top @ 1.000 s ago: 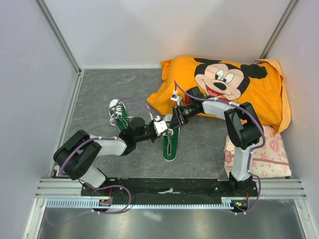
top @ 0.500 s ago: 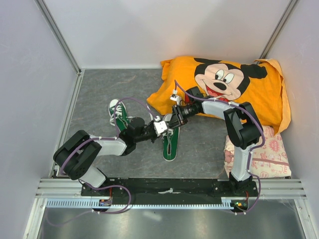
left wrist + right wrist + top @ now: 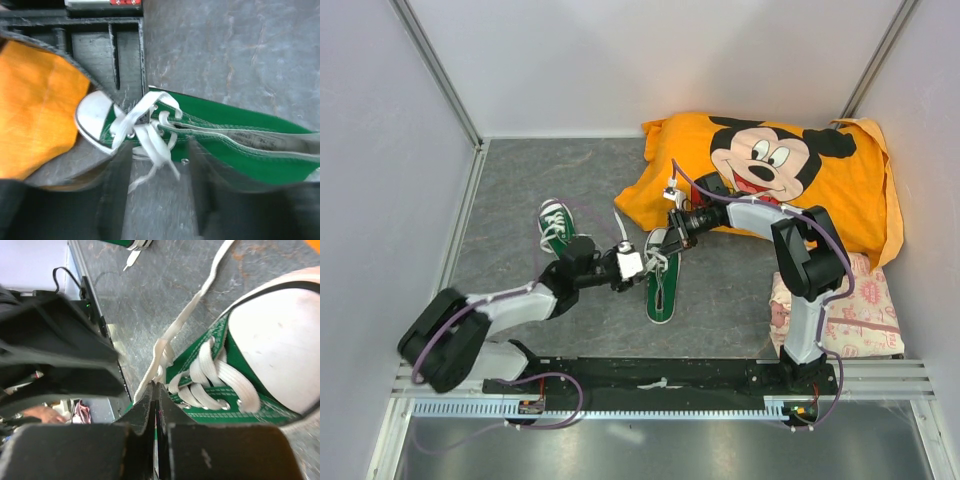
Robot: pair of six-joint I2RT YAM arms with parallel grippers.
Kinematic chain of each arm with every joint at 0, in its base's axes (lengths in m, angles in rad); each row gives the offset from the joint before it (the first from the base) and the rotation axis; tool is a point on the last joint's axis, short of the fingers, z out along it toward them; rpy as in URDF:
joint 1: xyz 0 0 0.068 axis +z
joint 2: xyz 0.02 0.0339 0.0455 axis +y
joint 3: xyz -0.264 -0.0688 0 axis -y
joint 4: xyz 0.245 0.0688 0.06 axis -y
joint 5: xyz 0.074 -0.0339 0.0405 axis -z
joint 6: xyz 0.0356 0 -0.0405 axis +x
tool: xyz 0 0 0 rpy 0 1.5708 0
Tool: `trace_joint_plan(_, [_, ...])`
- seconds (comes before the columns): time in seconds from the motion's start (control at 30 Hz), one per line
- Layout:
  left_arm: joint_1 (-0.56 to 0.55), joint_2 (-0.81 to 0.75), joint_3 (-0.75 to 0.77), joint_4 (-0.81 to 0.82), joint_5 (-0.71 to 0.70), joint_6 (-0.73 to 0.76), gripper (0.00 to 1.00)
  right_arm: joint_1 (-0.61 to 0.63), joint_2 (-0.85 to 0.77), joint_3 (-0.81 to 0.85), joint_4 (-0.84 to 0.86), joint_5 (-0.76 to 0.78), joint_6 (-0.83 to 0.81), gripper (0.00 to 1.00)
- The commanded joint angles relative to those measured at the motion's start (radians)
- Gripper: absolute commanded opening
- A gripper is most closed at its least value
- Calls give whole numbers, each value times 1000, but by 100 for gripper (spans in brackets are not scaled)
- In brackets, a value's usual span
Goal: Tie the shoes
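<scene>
The shoe (image 3: 660,285) I was working on lay at the middle of the overhead view, opening up and greyish insole showing, its white toe cap (image 3: 270,340) pointing toward the top of the frame and just beside the lower edge of the orange Mickey cloth (image 3: 840,190). Its laces (image 3: 150,132) sat loosely crossed over the eyelets, and one long strand (image 3: 200,295) trailed away across the grey tabletop (image 3: 520,190). The right end effector (image 3: 155,390) was pressed fully closed at the lace-up, the strand running down to its tips; I could not tell whether the strand was pinched. The left end effector (image 3: 156,165) hung over the same shoe from the left with its fingers well apart, a loose lace end lying in the gap. The other shoe (image 3: 556,224) stood apart, left of centre. A pink patterned cloth (image 3: 855,305) lay at lower right.
</scene>
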Motion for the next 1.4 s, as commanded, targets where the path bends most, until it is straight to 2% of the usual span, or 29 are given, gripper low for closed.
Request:
trace_joint_plan(0.0, [53, -208, 32, -333, 186, 229, 68, -21, -88, 8, -15, 31, -33, 0])
trace_joint_plan(0.1, [129, -245, 72, -503, 195, 311, 70, -24, -108, 21, -57, 62, -65, 0])
trace_joint_plan(0.13, [154, -242, 105, -569, 221, 409, 70, -23, -109, 31, -66, 72, -87, 0])
trace_joint_plan(0.2, [248, -222, 148, -704, 246, 490, 71, -23, -108, 47, -121, 111, -123, 0])
trace_joint_plan(0.27, [307, -129, 263, -804, 292, 614, 71, -23, -109, 64, -162, 138, -150, 0])
trace_joint_plan(0.3, [342, -88, 309, -914, 296, 652, 70, -21, -109, 67, -172, 154, -180, 0])
trace_joint_plan(0.37, [361, 29, 429, -975, 298, 720, 70, -21, -109, 77, -190, 183, -199, 0])
trace_joint_plan(0.53, [347, 173, 520, -973, 306, 861, 79, -20, -99, 103, -210, 192, -210, 0])
trace_joint_plan(0.7, [332, 342, 632, -961, 264, 858, 80, -9, -97, 124, -236, 203, -222, 0])
trace_joint_plan(0.9, [329, 474, 739, -1005, 246, 912, 79, 0, -97, 140, -259, 205, -234, 0])
trace_joint_plan(0.97, [327, 506, 793, -1054, 247, 940, 78, 3, -94, 144, -265, 203, -236, 0])
trace_joint_plan(1.1, [320, 585, 892, -1264, 255, 1035, 74, 3, -97, 141, -262, 192, -240, 0])
trace_joint_plan(1.37, [287, 721, 1066, -1413, 180, 1044, 57, 3, -119, 124, -264, 198, -239, 0])
